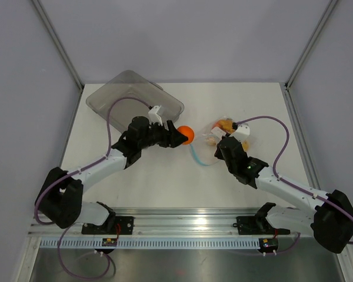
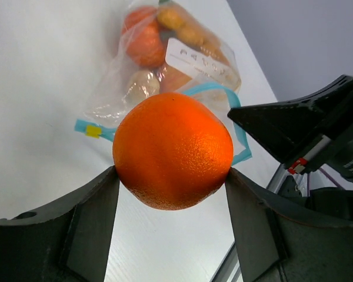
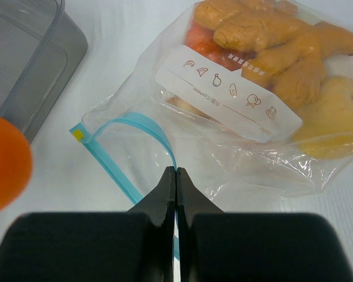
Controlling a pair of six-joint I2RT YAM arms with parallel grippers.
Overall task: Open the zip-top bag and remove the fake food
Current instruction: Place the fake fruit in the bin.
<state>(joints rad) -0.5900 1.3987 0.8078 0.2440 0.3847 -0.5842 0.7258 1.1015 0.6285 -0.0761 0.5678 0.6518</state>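
Spanning the scene, the white table (image 1: 165, 182) carries a grey tray (image 1: 115, 97) at its far left and the clear bag (image 3: 223, 135) right of centre, its mouth open and most of the toy food (image 3: 270, 35) inside. The bag looks light, crinkly and slippery. Its stiffer blue zip strip (image 3: 135, 120) is probably the surest hold, and the right gripper (image 3: 175, 176) is pressed together on that rim. The left gripper (image 2: 172, 176) pinches a firm, round orange (image 2: 172, 141) between tray and bag.
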